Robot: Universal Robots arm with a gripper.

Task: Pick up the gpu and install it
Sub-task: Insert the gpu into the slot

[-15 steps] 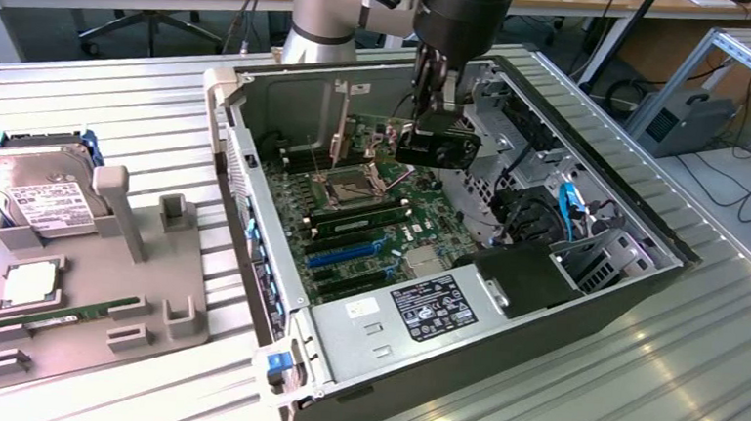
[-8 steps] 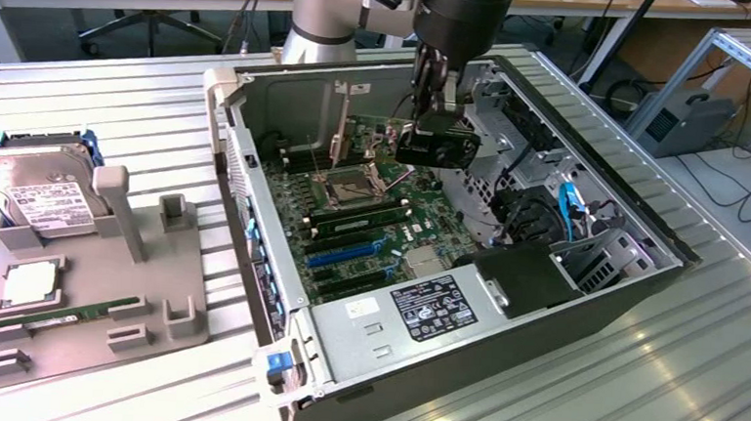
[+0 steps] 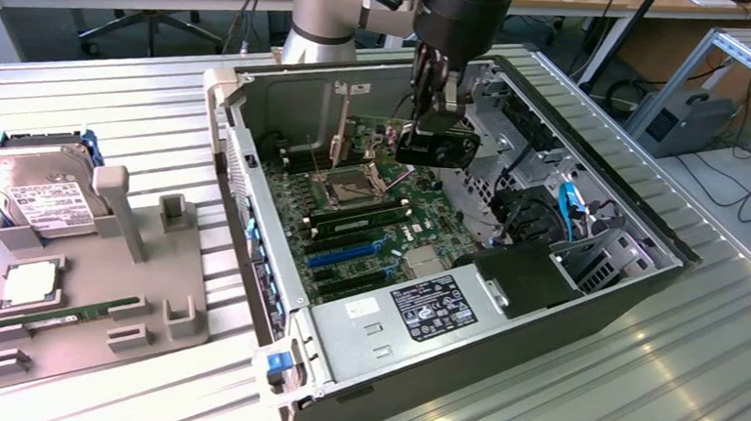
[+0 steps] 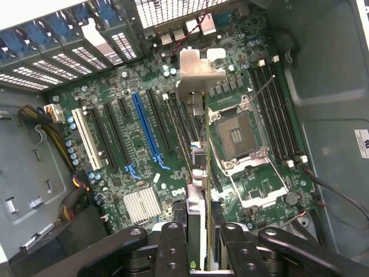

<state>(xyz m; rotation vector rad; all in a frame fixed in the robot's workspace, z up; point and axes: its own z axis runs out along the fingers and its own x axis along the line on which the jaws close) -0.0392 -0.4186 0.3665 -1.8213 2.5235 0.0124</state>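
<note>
GPU [image 3: 434, 148], a thin flat dark expansion card w/ a long silver-beige metal bracket on one end, hangs edge-on inside an open black-and-grey desktop PC case [image 3: 537, 357]. It is clamped in the robot arm's black two-finger gripper [image 3: 434, 116]. In the wrist view the GPU [image 4: 199, 167] runs straight out from the gripper [image 4: 200, 231], bracket end farthest away, toward the case's vented rear slots. The jaws stand partway closed, pinching the card's two flat faces near its end opp. the bracket.

Card appears clear of the green motherboard [image 4: 144, 144] and not seated in any slot. Its lower edge lies betw. the long blue expansion slot [image 4: 144, 130] and the square open CPU socket [image 4: 236, 135].

Likely handling: light and stiff, no flex, but fragile. Best held on bare board areas or by the metal bracket, never by the contact edge or small parts. A pinch this near one end could let it pivot.

Well apart, on the ribbed aluminium table [image 3: 626, 382] at the exterior view's left, a grey plastic fixture [image 3: 84, 281] holds a silver boxy hard drive [image 3: 37, 190] and a narrow green RAM stick [image 3: 63, 317].
</note>
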